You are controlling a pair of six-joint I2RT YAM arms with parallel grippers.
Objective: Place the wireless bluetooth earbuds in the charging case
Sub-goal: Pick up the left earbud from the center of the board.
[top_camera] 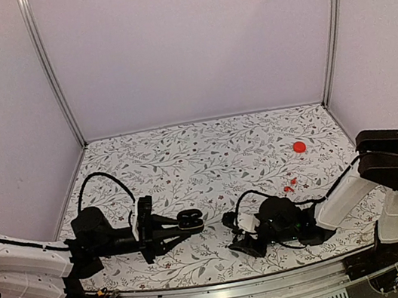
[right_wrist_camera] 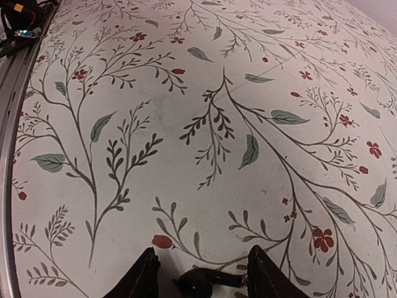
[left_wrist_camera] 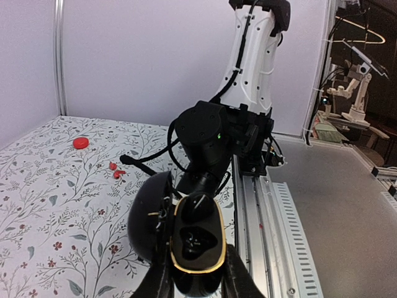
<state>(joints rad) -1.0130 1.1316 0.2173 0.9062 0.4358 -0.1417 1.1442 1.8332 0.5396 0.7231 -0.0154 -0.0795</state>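
Two tiny glossy red plastic earbuds lie on the floral-patterned bench, well apart from the open black gold-rimmed charging case, which is clamped in the closed jaws of the left gripper. The jaws of the right gripper stand part-open astride a small dark earbud, contact not evident. Judged light, rigid and slippery: pinch gently across the body.

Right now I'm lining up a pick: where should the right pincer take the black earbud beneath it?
On the black earbud, probably the rounded head, at a low slant from above, pinched across its width: it lies flat on the cloth, its stem thinner.
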